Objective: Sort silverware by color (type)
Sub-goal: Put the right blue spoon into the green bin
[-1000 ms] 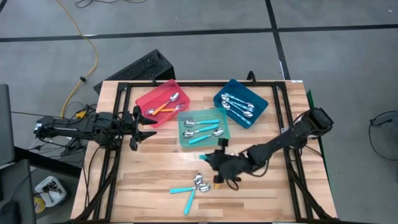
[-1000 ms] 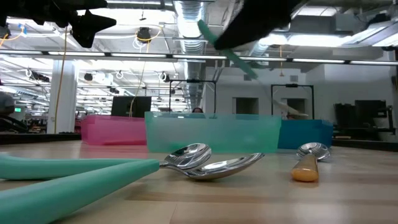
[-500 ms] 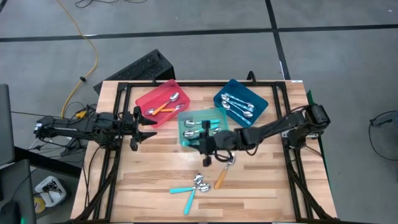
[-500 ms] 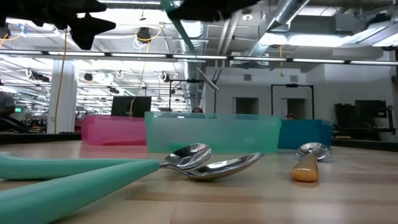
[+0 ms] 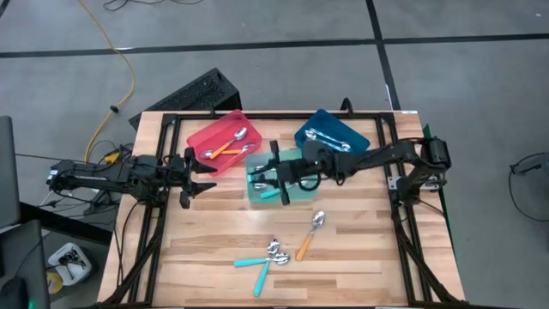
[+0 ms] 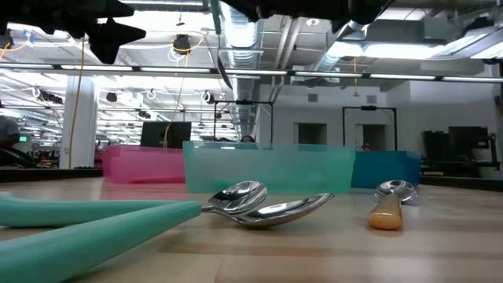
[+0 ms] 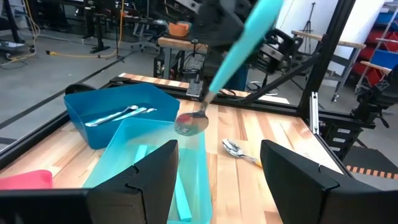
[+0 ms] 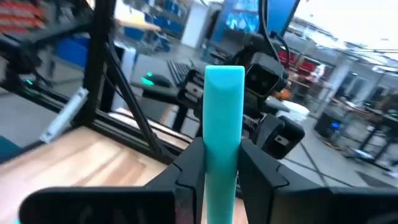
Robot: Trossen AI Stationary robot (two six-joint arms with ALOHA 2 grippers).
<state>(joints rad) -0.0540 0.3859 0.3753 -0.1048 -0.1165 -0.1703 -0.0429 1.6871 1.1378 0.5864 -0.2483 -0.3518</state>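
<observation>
My right gripper point(image 5: 276, 174) is shut on a teal-handled spoon point(image 7: 239, 53) above the teal tray point(image 5: 302, 160), which holds several teal-handled spoons. The spoon's bowl point(image 7: 191, 122) hangs well above the tray. My left gripper point(image 5: 202, 178) is open and empty at the table's left, left of the trays. Two teal-handled spoons point(image 5: 256, 263), a metal bowl cluster point(image 5: 276, 251) and an orange-handled spoon point(image 5: 310, 234) lie flat on the table's near middle. My right gripper pinches the spoon's teal handle point(image 8: 224, 118) between its two fingers point(image 8: 186, 168). The handle's flat free end point(image 8: 224, 73) sticks out past the fingertips. The arm reaches in from the table's right. The spoon is lifted clear and slants steeply, bowl downward, over the teal tray.
A red tray point(image 5: 225, 142) with orange-handled spoons stands at the far left. A blue tray point(image 5: 332, 142) with silver spoons stands at the far right. In the low view the loose spoons point(image 6: 267, 206) lie in front of the trays. Black frame rails run along both table sides.
My right gripper has gone up and toward the table's far edge and a little left, from beside the orange-handled spoon to above the teal tray. It carries the teal-handled spoon, which has tipped from a shallow slant to steeply bowl-down.
</observation>
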